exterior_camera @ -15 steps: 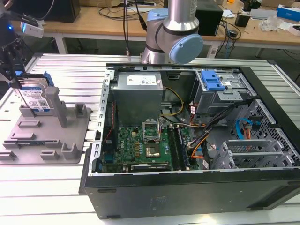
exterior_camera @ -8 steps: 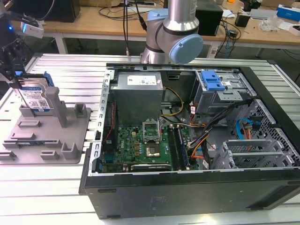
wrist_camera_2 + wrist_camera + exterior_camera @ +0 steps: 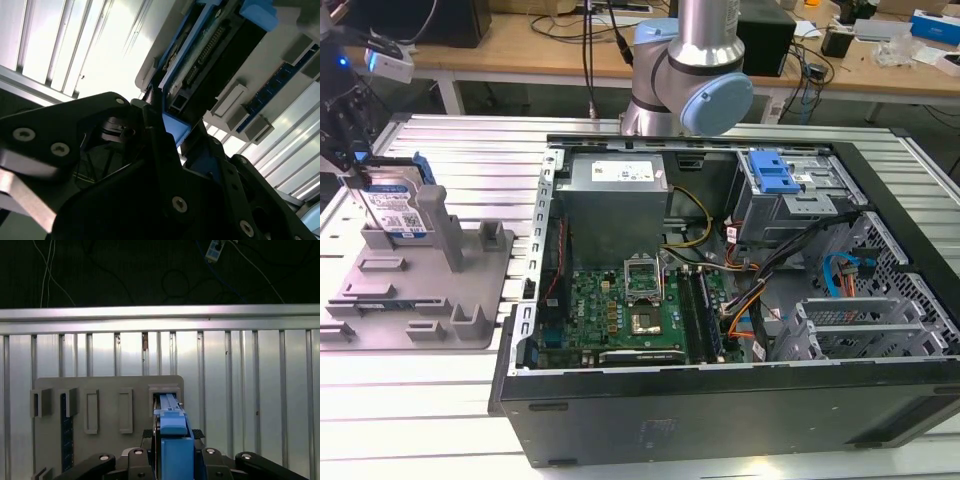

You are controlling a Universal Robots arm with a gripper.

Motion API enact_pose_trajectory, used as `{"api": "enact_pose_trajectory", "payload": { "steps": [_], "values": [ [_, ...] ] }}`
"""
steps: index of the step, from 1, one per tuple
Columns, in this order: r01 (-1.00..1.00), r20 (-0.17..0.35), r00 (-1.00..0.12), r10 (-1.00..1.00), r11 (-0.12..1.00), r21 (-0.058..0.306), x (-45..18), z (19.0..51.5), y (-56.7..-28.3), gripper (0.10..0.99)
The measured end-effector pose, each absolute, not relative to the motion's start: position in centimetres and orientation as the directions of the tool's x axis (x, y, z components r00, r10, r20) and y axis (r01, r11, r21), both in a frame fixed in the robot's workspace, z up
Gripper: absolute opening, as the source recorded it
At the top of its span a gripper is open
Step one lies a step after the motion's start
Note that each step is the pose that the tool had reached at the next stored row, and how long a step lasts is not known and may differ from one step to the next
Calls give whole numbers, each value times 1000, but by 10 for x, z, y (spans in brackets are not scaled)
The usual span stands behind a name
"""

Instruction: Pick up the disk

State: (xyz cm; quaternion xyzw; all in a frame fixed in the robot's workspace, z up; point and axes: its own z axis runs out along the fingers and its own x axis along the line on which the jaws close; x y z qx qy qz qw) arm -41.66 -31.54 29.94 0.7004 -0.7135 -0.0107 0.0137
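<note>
1. My gripper point(image 3: 172, 433) was clamped on the disk point(image 3: 402, 213), with one finger on each broad face. I saw no gap in both wrist views.
2. The disk stood on edge directly below the gripper body, its top edge between the jaws and its lower end down among the posts of the grey fixture point(image 3: 470, 290).
3. Disk: a flat silver metal slab with a white-and-blue label and blue plastic side rails.
4. Fixture: a matte grey plastic plate under the gripper, with square upright posts and rectangular pockets.
5. Surface: a shiny ribbed aluminium table point(image 3: 420, 400) with long slots, running under the fixture.
6. Well away from the gripper, toward the exterior view's right, sat an open black computer case point(image 3: 720, 425) with a green motherboard point(image 3: 620, 310), loose cables and a blue-latched drive cage point(image 3: 780, 185).
7. Beyond the gripper were wooden benches point(image 3: 520, 52) strewn with cables. The arm point(image 3: 705, 70), silver with a blue cap, rose behind the case.
</note>
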Motion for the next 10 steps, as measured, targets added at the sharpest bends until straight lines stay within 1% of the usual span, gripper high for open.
{"api": "enact_pose_trajectory", "payload": {
  "steps": [7, 8, 10],
  "values": [
    [-999, 5, -18, -1000, 19, 34, -417, 299, -315, 396],
    [-999, 5, -18, -1000, 19, 34, -417, 299, -315, 380],
    [-999, 5, -19, -1000, 19, 34, -417, 298, -315, 380]
  ]
}}
